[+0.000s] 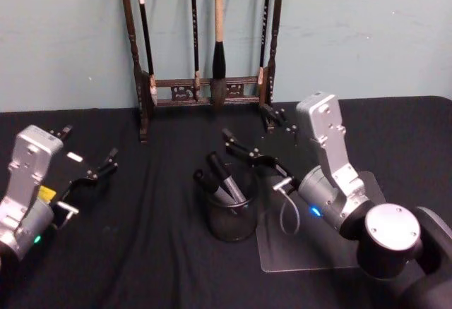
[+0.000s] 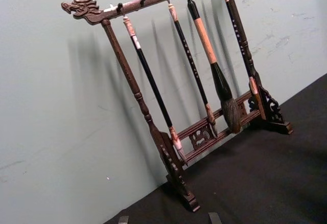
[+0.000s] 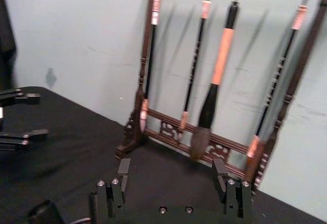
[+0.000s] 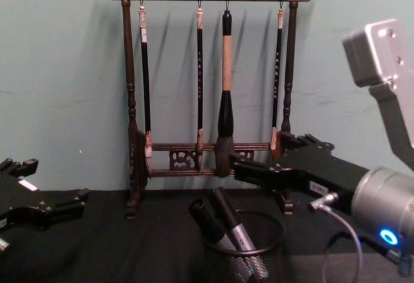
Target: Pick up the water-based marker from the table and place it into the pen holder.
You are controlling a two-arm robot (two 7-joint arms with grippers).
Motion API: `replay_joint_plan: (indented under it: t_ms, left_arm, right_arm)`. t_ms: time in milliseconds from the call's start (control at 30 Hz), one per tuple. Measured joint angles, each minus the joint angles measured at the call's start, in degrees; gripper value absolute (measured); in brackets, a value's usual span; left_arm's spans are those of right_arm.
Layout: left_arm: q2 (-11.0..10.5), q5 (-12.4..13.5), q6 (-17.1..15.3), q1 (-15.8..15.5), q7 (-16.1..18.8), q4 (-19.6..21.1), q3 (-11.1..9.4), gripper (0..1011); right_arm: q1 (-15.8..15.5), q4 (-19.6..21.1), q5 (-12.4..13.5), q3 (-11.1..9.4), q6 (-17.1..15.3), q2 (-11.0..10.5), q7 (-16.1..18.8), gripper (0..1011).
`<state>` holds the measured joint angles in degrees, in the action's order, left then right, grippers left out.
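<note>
Two markers (image 1: pixel 224 176) already lean inside the pen holder (image 1: pixel 231 219), caps up. I'd guess they're light, stiff, slick plastic, best pinched mid-barrel. My right gripper (image 1: pixel 256 143) hangs spread wide and empty just past the holder, left gripper (image 1: pixel 88 155) open off to the side. Barrel bottoms are hidden by mesh.

The head view looks forward and down over the black surface (image 1: pixel 141 252), taking in the pen holder (image 1: pixel 231 221) at centre and the brush rack (image 1: pixel 205 90) against the far wall. The chest view sits lower and looks level across the surface, with the pen holder (image 4: pixel 242 257) close at its bottom edge. Both wrist views face the wall and share the brush rack (image 2: pixel 179 106) (image 3: pixel 225 81); the right wrist view looks out between its own gripper (image 3: pixel 171 180) fingers.
</note>
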<state>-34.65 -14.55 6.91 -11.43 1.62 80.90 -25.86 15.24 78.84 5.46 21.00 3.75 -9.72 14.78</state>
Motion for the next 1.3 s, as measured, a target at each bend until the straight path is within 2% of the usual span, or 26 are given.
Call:
replay_joint_plan:
  t_ms: [267, 700, 1300]
  left_arm:
    - [0.0, 0.0, 0.0, 0.0, 0.0, 0.0, 0.0, 1009]
    - [0.0, 0.0, 0.0, 0.0, 0.0, 0.0, 0.0, 1009]
    - [0.0, 0.0, 0.0, 0.0, 0.0, 0.0, 0.0, 1009]
  right_arm:
    - [-1.97, 0.92, -0.84, -2.55, -0.42, -0.13, -2.47, 1002]
    - [-3.77, -1.06, -2.3, -6.27, 0.06, 0.63, -4.88, 1002]
    - [-4.49, -5.67, -3.1, -8.57, 3.41, 2.36, -5.53, 1002]
